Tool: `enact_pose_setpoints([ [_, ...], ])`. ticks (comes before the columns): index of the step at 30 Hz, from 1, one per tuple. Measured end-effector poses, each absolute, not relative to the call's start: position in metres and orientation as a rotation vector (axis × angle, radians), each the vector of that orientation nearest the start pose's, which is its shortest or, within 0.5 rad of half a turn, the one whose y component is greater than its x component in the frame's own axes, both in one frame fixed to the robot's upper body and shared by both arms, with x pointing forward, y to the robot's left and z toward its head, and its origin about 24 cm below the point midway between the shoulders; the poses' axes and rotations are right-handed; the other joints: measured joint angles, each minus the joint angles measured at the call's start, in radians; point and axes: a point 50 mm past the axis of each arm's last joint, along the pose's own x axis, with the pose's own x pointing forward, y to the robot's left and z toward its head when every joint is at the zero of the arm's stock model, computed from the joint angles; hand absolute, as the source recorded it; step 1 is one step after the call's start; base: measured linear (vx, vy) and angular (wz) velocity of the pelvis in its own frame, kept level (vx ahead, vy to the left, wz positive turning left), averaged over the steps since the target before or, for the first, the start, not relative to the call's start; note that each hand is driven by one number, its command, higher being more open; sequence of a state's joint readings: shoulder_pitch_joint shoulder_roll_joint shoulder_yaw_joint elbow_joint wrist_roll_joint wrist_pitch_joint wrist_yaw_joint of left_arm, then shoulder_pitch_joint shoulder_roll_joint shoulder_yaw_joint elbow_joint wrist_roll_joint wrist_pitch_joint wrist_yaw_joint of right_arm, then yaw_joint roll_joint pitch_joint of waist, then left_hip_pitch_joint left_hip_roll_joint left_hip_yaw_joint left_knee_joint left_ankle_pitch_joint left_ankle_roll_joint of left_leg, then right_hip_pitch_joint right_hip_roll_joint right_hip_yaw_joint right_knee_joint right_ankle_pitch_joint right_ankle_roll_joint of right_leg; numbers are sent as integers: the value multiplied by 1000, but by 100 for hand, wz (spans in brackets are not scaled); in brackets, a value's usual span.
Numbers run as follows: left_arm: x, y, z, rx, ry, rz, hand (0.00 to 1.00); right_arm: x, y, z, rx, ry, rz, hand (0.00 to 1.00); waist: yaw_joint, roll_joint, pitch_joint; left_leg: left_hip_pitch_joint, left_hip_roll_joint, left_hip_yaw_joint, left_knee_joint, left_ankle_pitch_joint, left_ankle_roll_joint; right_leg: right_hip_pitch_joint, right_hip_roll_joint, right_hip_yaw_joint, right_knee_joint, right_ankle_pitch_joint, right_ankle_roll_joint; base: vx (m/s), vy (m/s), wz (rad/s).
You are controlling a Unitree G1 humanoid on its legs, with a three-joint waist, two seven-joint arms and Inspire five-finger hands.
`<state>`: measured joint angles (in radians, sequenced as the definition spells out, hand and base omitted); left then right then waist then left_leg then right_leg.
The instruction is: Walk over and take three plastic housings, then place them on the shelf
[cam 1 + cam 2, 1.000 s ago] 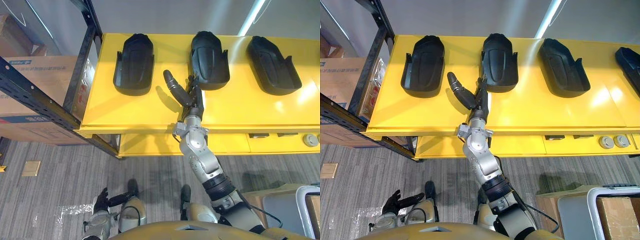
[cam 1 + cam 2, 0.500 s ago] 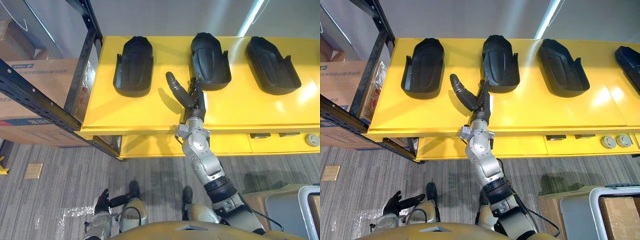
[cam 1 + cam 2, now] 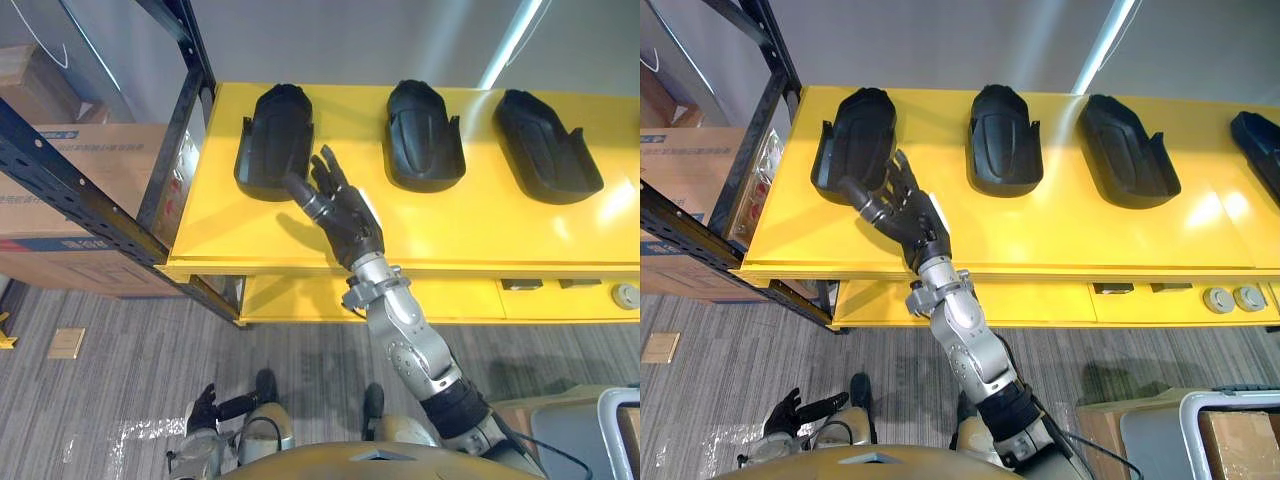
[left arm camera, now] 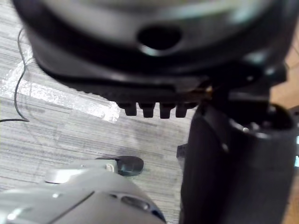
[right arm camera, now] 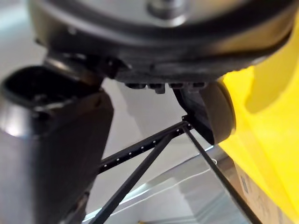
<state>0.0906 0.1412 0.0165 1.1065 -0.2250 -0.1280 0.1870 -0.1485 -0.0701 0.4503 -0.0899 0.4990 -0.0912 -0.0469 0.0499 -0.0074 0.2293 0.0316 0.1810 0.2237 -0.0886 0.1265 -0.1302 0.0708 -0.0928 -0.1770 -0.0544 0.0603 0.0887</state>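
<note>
Housings lie in a row along the far edge of the yellow worktop (image 3: 300, 230). My right hand (image 3: 345, 215), fingers spread and holding nothing, hovers just beside the leftmost housing (image 3: 273, 138), nearest the worktop's left edge and the black shelf (image 3: 100, 190). I judge a grasp is in hand: next, fingers must close round its rim.

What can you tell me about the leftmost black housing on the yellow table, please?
The leftmost housing is a black, matte, plastic-looking shell, elongated, with a rounded far end, a hollow middle and raised side walls that end in small tabs. It lies flat on the yellow table, near the table's left end beside the dark shelf frame, apart from the three housings to its right. The right hand hovers open at its near right corner; contact cannot be told.
</note>
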Motion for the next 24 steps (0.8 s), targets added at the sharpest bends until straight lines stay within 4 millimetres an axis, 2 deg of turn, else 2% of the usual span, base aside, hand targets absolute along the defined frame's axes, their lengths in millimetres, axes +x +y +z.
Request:
enact_pose_setpoints([
  [4, 76, 222, -160, 17, 1078, 439, 100, 247, -73, 84, 431, -171, 394, 100, -6, -9, -30, 16, -2, 0, 0, -8, -3, 18, -7, -6, 1, -10, 2, 8, 3, 2],
  [5, 72, 223, -161, 12, 1087, 450, 100, 247, -88, 82, 420, -189, 324, 100, -7, -6, -42, 16, -4, 0, 0, -10, -2, 18, -7, -6, 1, -11, 4, 0, 0, 0],
  [7, 69, 222, -162, 8, 1103, 452, 100, 249, -119, 86, 322, -268, 102, 100, -8, 1, -52, 17, -6, 1, 0, -11, -2, 18, -7, -2, 3, -12, 5, 0, 0, 0],
  [9, 64, 220, -163, -2, 1117, 460, 100, 246, -169, 95, 266, -374, -236, 100, -18, 11, -57, 25, -9, 10, 0, -15, -3, 18, -8, 14, 8, -12, 5, -9, 11, -9],
  [10, 62, 220, -163, -3, 1121, 460, 100, 244, -182, 96, 261, -394, -322, 100, -23, 13, -58, 29, -9, 14, 0, -16, -3, 18, -9, 18, 10, -13, 6, -11, 14, -19],
  [12, 56, 219, -164, -3, 1138, 462, 100, 225, -226, 90, 217, -431, -632, 100, -43, 17, -74, 39, -9, 30, 0, -23, -5, 14, -9, 33, 16, -21, 8, 7, 10, -26],
  [13, 49, 219, -165, -3, 1157, 466, 100, 210, -251, 76, 186, -394, -813, 100, -59, 18, -87, 50, -8, 46, -1, -30, -5, 14, -8, 47, 20, -26, 8, 20, 5, -28],
  [15, 43, 219, -166, -2, 1182, 466, 100, 192, -271, 54, 143, -309, -961, 100, -79, 20, -107, 54, -6, 60, -1, -35, -7, 7, -7, 55, 21, -28, 8, 37, 4, -36],
  [16, 41, 218, -167, -4, 1193, 463, 100, 175, -282, 27, 107, -185, -1069, 100, -90, 23, -112, 68, -1, 84, -1, -40, -8, 4, -3, 78, 24, -28, 8, 43, 4, -44],
  [18, 41, 218, -167, -2, 1194, 455, 100, 159, -285, 3, 80, -70, -1126, 100, -98, 25, -112, 79, 2, 100, -1, -43, -10, 4, 0, 89, 27, -28, 7, 19, 1, -34],
  [19, 41, 217, -167, 22, 1198, 423, 100, 139, -280, -29, 63, 95, -1171, 100, -108, 29, -115, 85, 6, 113, -1, -46, -13, -1, 4, 102, 35, -32, 5, 6, -3, -21],
  [22, 42, 214, -168, 42, 1208, 386, 100, 113, -264, -63, 74, 285, -1194, 100, -108, 32, -117, 97, 9, 130, -1, -49, -16, -1, 6, 113, 36, -32, 5, 3, 2, -14],
  [24, 42, 213, -168, 50, 1216, 370, 100, 103, -253, -81, 88, 395, -1147, 100, -106, 30, -119, 104, 9, 145, -1, -56, -21, 0, 7, 126, 37, -32, 5, -8, 12, -15],
])
